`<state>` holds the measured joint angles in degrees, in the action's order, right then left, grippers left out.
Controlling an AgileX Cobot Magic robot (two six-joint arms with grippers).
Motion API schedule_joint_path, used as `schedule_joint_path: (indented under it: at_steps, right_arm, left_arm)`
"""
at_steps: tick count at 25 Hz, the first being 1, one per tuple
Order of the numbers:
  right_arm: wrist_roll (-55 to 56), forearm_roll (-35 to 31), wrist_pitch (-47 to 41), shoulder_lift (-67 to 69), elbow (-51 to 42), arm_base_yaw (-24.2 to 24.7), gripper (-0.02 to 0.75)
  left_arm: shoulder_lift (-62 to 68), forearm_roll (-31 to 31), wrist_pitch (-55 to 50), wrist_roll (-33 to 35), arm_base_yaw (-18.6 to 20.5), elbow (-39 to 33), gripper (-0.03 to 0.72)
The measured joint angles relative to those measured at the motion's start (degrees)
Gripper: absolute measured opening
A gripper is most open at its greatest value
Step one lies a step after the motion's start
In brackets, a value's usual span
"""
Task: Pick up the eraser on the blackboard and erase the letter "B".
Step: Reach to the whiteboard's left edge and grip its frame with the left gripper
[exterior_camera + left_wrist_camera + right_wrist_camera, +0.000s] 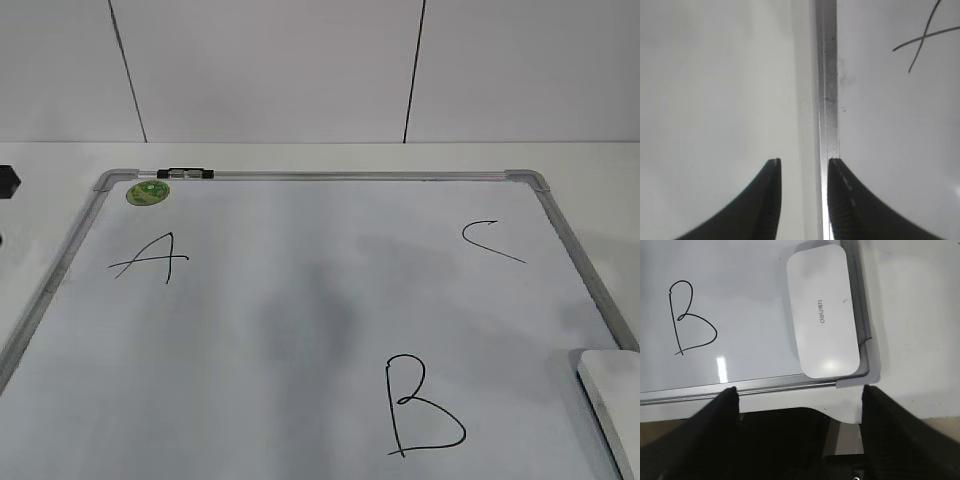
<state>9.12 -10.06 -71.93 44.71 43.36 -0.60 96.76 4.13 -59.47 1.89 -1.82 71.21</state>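
Exterior view shows the blackboard (pixel 300 330) lying flat on a white table (pixel 300 155), its grey frame running around a white writing surface. At about ten o'clock on the board sits a small round green sticker (pixel 147 192), and just below it the black "A" (pixel 150 258). A dark clip (pixel 185 173) rests on the top frame near the sticker. The letter "B" (pixel 420 407) stands at about five o'clock, and the black "C" (pixel 490 240) at about two o'clock. At four o'clock, cut by the picture's edge, lies the eraser (pixel 612 395) against the board's right frame.

From the left wrist, the left gripper (pixel 804 200) hovers over the board's left frame rail, its dark fingers (pixel 765 200) set narrowly apart and holding nothing.

From the right wrist, the right gripper (pixel 800 405) has its fingers (pixel 715 415) spread wide and empty, at six o'clock from the eraser, which lies in the board's corner, touching the frame.
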Motion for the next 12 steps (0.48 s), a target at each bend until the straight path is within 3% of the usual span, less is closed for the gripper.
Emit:
schedule_joint_path:
  at_steps: [12]
  right_arm:
    - [0.0,0.8,0.4,0.0,0.0,0.0,0.584]
  left_arm:
    - [12.0,-0.7,0.7,1.8,-2.3,7.3,0.238]
